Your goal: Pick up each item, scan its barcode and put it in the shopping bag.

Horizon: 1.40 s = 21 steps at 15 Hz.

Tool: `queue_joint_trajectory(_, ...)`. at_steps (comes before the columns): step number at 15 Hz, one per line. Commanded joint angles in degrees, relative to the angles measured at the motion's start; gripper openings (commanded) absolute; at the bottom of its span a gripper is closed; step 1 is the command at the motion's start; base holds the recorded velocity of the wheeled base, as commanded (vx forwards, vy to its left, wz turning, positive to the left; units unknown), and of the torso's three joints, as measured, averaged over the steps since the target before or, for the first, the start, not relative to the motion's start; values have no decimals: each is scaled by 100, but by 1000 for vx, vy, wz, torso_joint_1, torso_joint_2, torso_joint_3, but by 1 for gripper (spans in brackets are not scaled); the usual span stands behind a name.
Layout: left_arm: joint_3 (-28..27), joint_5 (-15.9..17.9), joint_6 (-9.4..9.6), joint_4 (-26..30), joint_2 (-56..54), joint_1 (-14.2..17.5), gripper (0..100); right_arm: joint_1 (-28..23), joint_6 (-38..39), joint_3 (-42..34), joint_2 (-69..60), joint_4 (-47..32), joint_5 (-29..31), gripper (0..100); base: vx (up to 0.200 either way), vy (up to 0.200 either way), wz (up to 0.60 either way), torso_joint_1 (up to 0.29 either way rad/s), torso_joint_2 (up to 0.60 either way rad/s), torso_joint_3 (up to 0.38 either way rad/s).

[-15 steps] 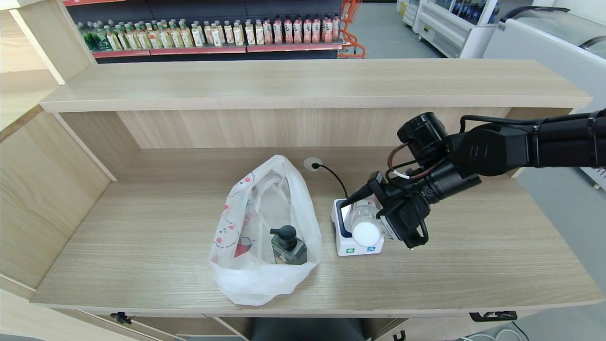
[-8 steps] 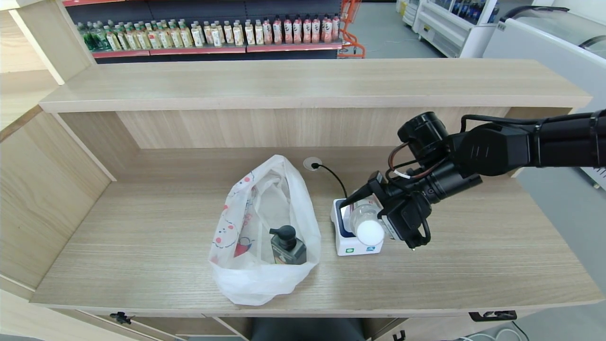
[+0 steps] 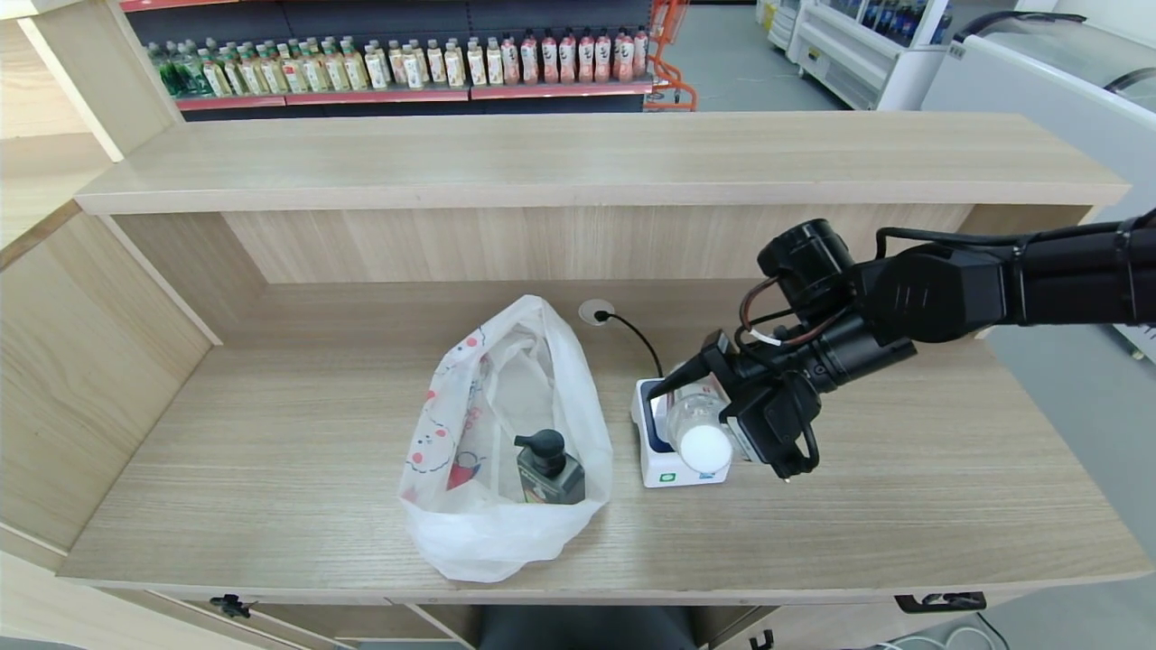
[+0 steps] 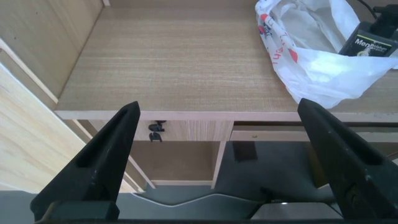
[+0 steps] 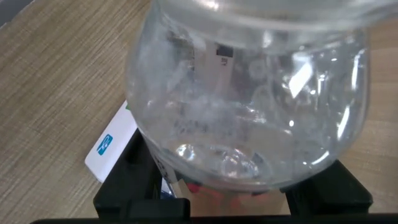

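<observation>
While my right gripper clamps the bottle over the scanner — cap end nearest — the shopping bag lies just left; my left gripper hangs spread, unloaded.

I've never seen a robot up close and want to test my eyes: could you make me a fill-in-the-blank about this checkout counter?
The right gripper holds a clear ____ over the scanner.
The dark pump dispenser sits inside the shopping ____.
The left gripper has its fingers ____, holding nothing.
Missing words: bottle; bag; open.
</observation>
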<state>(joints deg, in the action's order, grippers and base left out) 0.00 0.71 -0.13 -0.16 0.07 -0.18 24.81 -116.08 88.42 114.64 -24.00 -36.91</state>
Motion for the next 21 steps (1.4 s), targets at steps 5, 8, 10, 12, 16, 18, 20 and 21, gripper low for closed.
queue_joint_trajectory(5, 0, 0, 5, -2, 1, 1, 100, 7, 182, -149, -153, 291, -220, 0, 0, 0, 0, 0, 0, 0)
queue_joint_trajectory(8, 0, 0, 5, -2, -7, 1, 100, 24, 2599, 237, -1190, 563, -413, 0, 0, 0, 0, 0, 0, 0)
queue_joint_trajectory(10, 0, -9, -4, -2, 1, 1, 100, -29, 4559, 492, -1550, 1258, -378, 0, 0, 0, 0, 0, 0, 0)
queue_joint_trajectory(12, 0, -9, 5, -2, 1, 1, 100, -398, 6967, 861, -1858, 1609, -176, 0, 0, 0, 0, 0, 0, 0)
queue_joint_trajectory(16, 0, -9, 13, -2, 1, 1, 100, -644, 10720, 35, -2666, 1627, 1415, 0, 0, 0, 0, 0, 0, 0)
queue_joint_trajectory(18, 0, -9, 13, -2, 1, 1, 100, -705, 11872, -870, -3027, 1768, 2039, 0, 0, 0, 0, 0, 0, 0)
queue_joint_trajectory(20, 0, -9, -4, -2, 1, 1, 100, -802, 12074, -2268, -3308, 2769, 2241, 0, 0, 0, 0, 0, 0, 0)
queue_joint_trajectory(21, 0, -9, 5, -2, 1, 1, 100, -802, 12074, -2760, -3317, 3376, 2320, 0, 0, 0, 0, 0, 0, 0)
